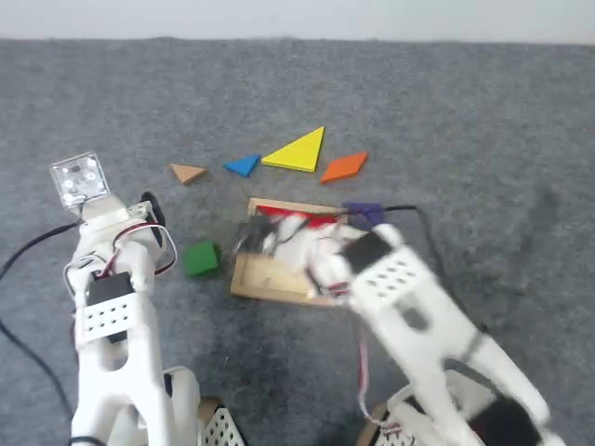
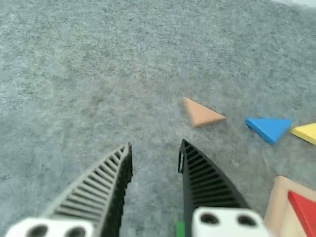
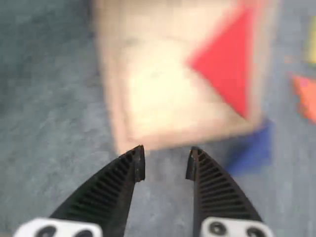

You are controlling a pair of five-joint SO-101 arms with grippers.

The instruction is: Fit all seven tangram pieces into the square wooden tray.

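Wooden tray [image 1: 270,279], holding one red triangle [image 3: 228,64], is found mid-table; the purple piece [image 1: 364,214] is set just off its far-right corner, nearer the right gripper [image 3: 167,149], held open and empty at the tray's right edge, than the left gripper [image 2: 156,144], likewise open and empty.

This looks like a robot test room: a fuzzy grey mat [image 1: 483,121] lies under everything, a plain white wall [image 1: 297,17] runs at 12 o'clock, and white robot arms [image 1: 112,325] with wires [image 1: 23,249] stand at 5 and 7 o'clock.
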